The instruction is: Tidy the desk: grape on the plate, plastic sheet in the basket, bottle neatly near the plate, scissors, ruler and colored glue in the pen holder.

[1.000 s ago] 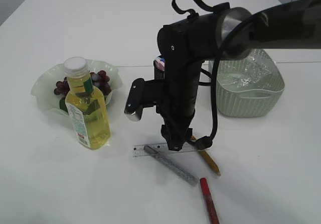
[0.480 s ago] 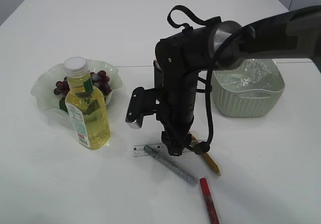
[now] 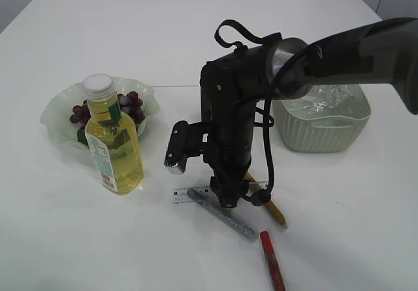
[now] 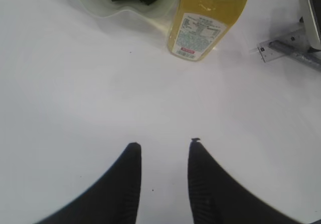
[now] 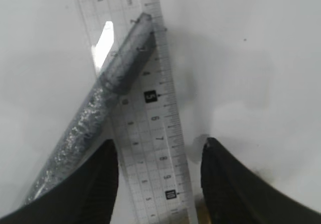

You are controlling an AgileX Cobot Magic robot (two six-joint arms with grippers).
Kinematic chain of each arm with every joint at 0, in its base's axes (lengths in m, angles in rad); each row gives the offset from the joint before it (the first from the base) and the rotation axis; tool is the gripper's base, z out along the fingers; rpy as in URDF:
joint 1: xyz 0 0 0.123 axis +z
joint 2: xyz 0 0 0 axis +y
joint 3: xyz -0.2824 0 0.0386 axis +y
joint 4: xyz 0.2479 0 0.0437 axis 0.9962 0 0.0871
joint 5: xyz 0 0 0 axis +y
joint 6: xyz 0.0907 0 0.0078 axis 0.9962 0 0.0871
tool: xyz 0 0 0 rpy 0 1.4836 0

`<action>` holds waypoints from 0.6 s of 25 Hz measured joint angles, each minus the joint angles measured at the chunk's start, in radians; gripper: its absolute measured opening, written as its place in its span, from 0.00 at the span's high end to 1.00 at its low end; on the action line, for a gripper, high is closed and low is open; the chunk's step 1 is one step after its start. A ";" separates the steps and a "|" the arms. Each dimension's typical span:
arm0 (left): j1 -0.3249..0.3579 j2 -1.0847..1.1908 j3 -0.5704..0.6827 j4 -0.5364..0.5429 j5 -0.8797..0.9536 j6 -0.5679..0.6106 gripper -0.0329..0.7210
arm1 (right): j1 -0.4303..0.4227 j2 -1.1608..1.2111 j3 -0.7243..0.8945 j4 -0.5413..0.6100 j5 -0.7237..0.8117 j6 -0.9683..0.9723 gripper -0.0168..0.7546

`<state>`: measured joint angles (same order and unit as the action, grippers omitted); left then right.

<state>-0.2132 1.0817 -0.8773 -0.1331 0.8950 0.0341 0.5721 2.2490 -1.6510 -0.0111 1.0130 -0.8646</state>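
The right gripper has been lowered further onto the ruler near the front edge, jaws apart astride it, while the left gripper is held open.

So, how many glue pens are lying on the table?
3 visible: a silver glitter one lying across the ruler, a yellow one partly behind the right gripper, a red one nearest the camera. More may be hidden.

White counter carries green wavy plate, yellow bottle, clear ruler under silver glitter glue, red glue, yellow glue, ribbed basket.
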 joint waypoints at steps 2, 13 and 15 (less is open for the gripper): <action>0.000 0.000 0.000 0.000 0.000 0.000 0.64 | 0.000 0.000 0.000 -0.002 -0.002 0.000 0.50; 0.000 0.000 0.000 0.000 0.000 0.000 0.64 | 0.000 0.013 -0.002 -0.010 -0.004 0.000 0.64; 0.000 0.000 0.000 0.000 0.000 0.000 0.64 | 0.000 0.013 -0.002 -0.010 -0.004 0.000 0.64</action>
<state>-0.2132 1.0817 -0.8773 -0.1331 0.8950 0.0341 0.5721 2.2623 -1.6532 -0.0215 1.0092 -0.8646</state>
